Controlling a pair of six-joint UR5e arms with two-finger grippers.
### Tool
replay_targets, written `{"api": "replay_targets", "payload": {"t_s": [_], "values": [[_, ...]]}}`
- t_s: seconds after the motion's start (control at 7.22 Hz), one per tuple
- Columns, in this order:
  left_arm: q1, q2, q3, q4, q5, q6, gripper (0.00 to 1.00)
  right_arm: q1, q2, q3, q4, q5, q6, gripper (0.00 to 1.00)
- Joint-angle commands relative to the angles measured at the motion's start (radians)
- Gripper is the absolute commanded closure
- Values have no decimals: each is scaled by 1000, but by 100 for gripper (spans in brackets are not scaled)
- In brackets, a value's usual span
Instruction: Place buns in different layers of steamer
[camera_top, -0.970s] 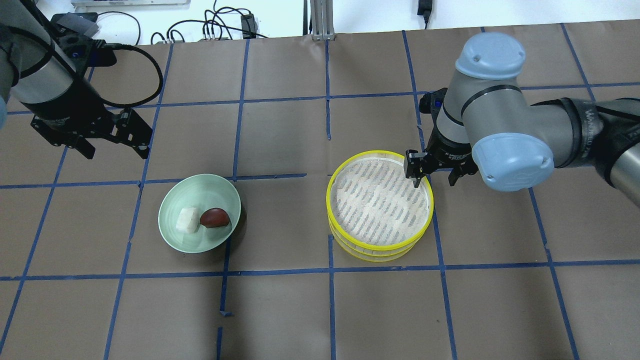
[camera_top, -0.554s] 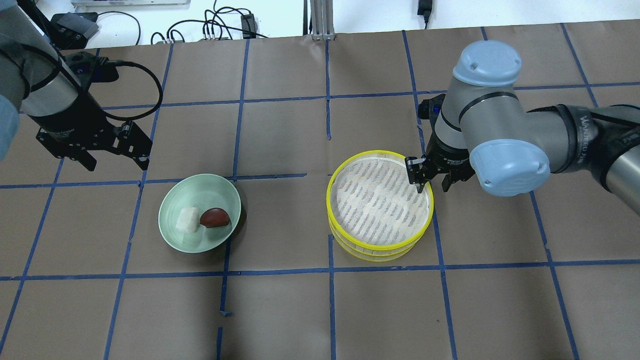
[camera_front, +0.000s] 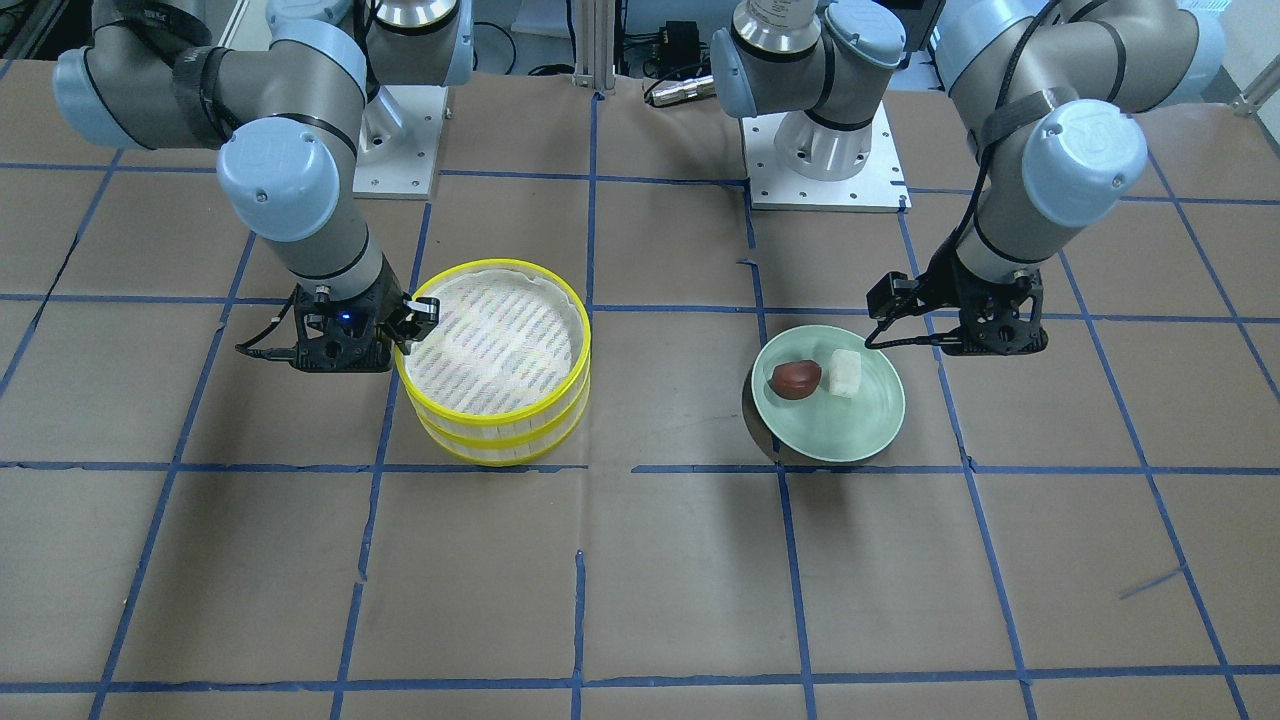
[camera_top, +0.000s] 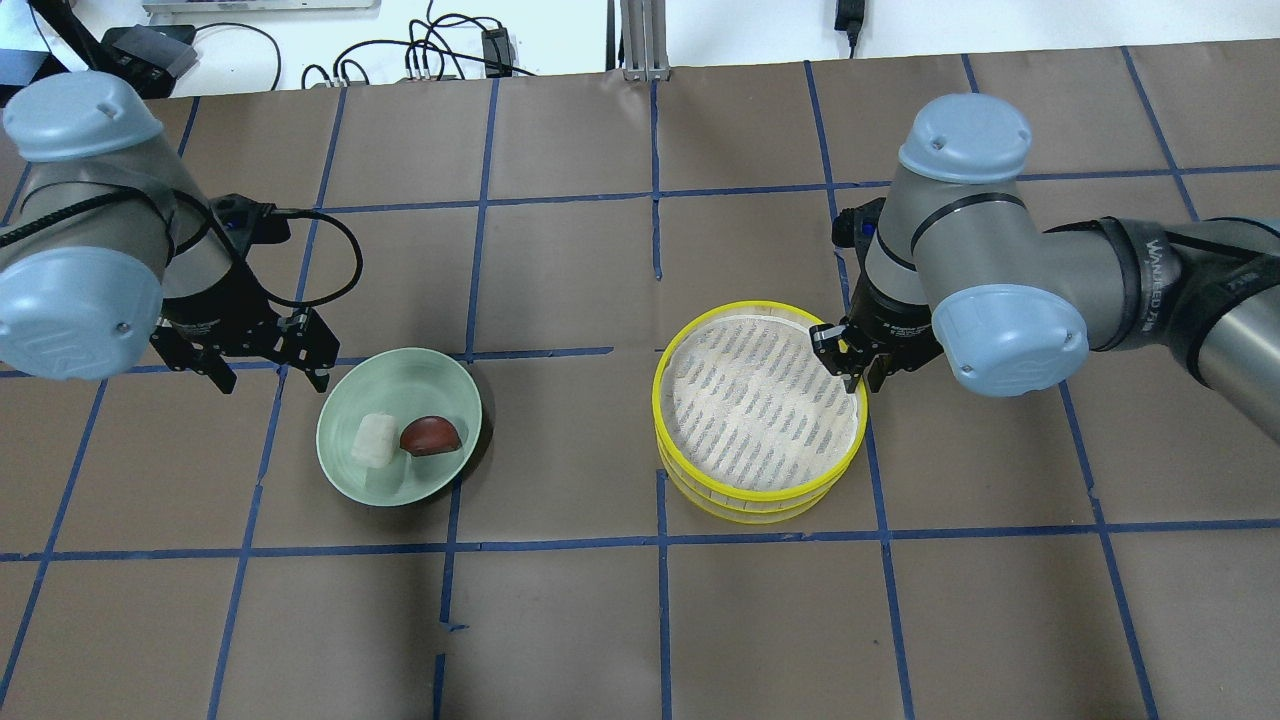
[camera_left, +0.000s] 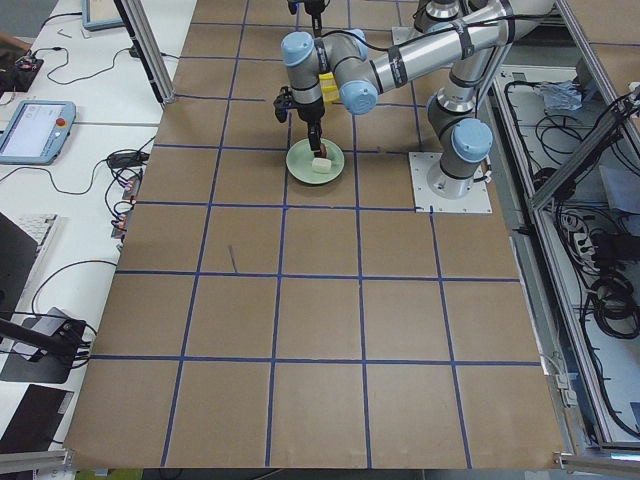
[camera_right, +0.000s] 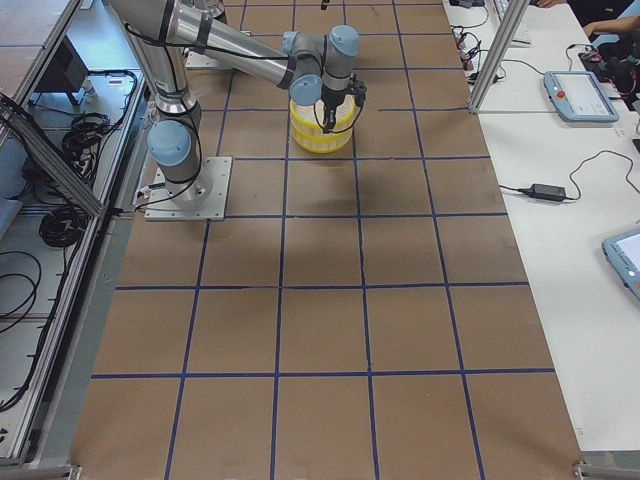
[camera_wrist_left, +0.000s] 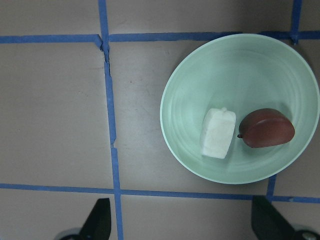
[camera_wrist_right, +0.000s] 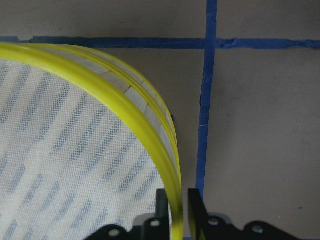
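Note:
Two stacked steamer layers show from overhead, the top tray (camera_top: 658, 392) on the lower tray (camera_top: 750, 508), both empty. My right gripper (camera_top: 862, 372) is closing on the top tray's yellow rim (camera_wrist_right: 100, 85) at its right edge, one finger inside and one outside, as the right wrist view (camera_wrist_right: 179, 210) shows. The white bun (camera_top: 372, 439) and the reddish-brown bun (camera_top: 430, 436) lie side by side on the pale green plate (camera_top: 420, 385). My left gripper (camera_top: 265, 368) is open and empty, hovering high up near the plate's left edge.
Brown paper with blue tape lines covers the table (camera_top: 560, 620). Cables (camera_top: 440, 50) lie beyond the far edge. The two arm bases (camera_front: 820, 150) stand at the robot's side of the table.
My left arm has swung down and right, close to the plate. My right gripper has narrowed from open to partly closed around the top tray's rim.

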Motion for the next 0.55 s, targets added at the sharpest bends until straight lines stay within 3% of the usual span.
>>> {"api": "replay_targets", "payload": {"t_s": [0.0,0.42], "values": [[-5,-12,-57,26,-55,-1,1,-2,0,-3,0,3,2,92],[-17,-29,-97,53,-106,0,2,-3,-14,-12,1,-8,-4,92]]}}
